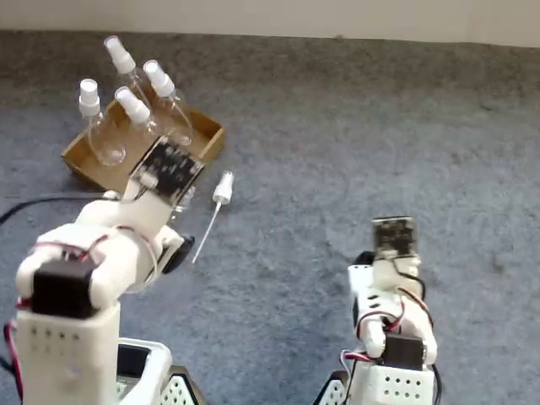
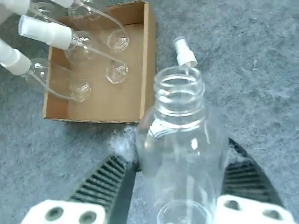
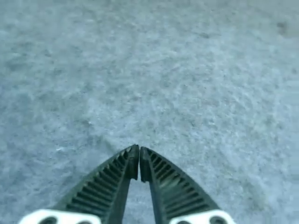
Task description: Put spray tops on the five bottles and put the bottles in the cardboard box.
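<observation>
My left gripper (image 2: 177,156) is shut on a clear bottle (image 2: 178,107) with an open threaded neck and no top, held well above the carpet beside the cardboard box (image 2: 148,60). A white spray top (image 2: 185,52) with a long dip tube lies on the carpet just beyond the bottle's mouth; in the high view the spray top (image 1: 221,190) lies to the right of the box (image 1: 207,142). Several capped bottles (image 1: 160,101) lean inside the box. The left gripper (image 1: 169,179) hovers at the box's near corner. My right gripper (image 3: 139,168) is shut on nothing, low over bare carpet.
Grey carpet (image 1: 354,126) covers the whole table. The right arm (image 1: 392,253) is folded back near its base at the front right. A black cable (image 1: 42,202) runs along the left edge beside the left arm.
</observation>
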Controlling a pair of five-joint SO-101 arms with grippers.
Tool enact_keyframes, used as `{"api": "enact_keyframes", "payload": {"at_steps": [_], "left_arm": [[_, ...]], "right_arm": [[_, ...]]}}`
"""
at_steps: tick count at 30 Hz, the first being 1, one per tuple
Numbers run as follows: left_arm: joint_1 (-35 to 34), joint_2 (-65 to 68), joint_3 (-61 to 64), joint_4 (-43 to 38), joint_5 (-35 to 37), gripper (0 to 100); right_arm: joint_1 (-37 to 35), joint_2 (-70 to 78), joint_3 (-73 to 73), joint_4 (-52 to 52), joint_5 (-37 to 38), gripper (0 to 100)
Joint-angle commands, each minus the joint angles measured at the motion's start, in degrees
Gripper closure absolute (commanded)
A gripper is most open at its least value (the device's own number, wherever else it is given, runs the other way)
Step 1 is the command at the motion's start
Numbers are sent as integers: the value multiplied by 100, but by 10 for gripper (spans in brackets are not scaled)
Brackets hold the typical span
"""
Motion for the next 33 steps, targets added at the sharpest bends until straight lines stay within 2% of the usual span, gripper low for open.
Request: {"api": "enact_keyframes", "payload": {"at_steps": [1, 5, 10, 14, 18, 22, 24, 27, 33], "left_arm": [[-374, -673, 505, -404, -9, 809], [-602, -752, 963, -730, 26, 809], [-699, -760, 1235, -1011, 1266, 808], [-541, -760, 1376, -1213, 1319, 808], [-391, -971, 1534, -1196, 1319, 810], [-409, -1719, 1824, -1292, 1310, 808], [-409, -2088, 2097, -1442, 1301, 808], [-409, -2545, 2536, -1635, 1301, 807], [-418, -3178, 3310, -2013, 1319, 807]], "right_arm": [[-585, -75, 637, -145, 185, 994], [-716, -66, -48, -31, 176, 989], [-734, -57, -1358, 541, 193, 941], [-734, 171, -2149, 813, 202, 935], [-734, 1332, -2958, 901, 176, 935], [-734, 2835, -3723, 884, 158, 935], [-769, 3530, -4101, 884, -79, 935], [-1182, 4470, -4620, 901, -651, 935], [-2422, 6000, -5508, 901, -1187, 935]]}}
